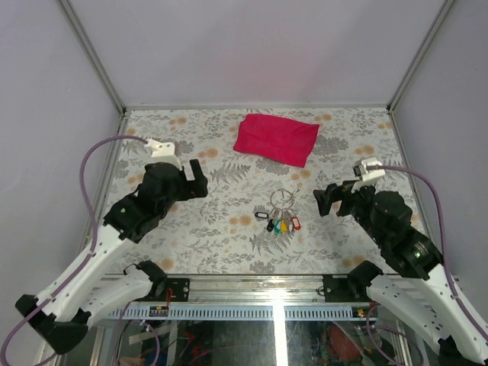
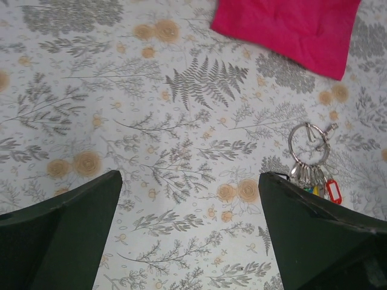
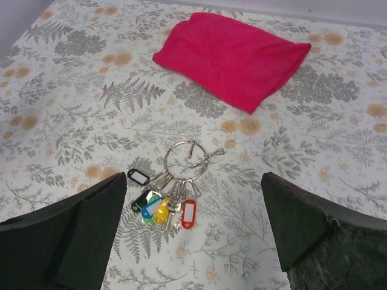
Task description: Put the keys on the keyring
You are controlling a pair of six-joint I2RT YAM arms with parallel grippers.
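Note:
The silver keyring (image 3: 186, 159) lies flat on the flowered table (image 1: 229, 229), with several keys (image 3: 162, 205) strung on it, their black, blue, green, yellow and red tags fanned out below. In the top view the keyring (image 1: 284, 197) and the keys (image 1: 282, 223) rest between both arms. My right gripper (image 3: 193, 232) hovers open high up to the right of them, nothing between its fingers. My left gripper (image 2: 188, 232) is open over bare table, the keyring (image 2: 308, 142) to its upper right and the keys (image 2: 317, 181) partly hidden behind its right finger.
A folded red cloth (image 1: 276, 138) lies at the back middle of the table. Grey walls close in the back and both sides. The arm bases and a metal rail (image 1: 252, 286) run along the near edge.

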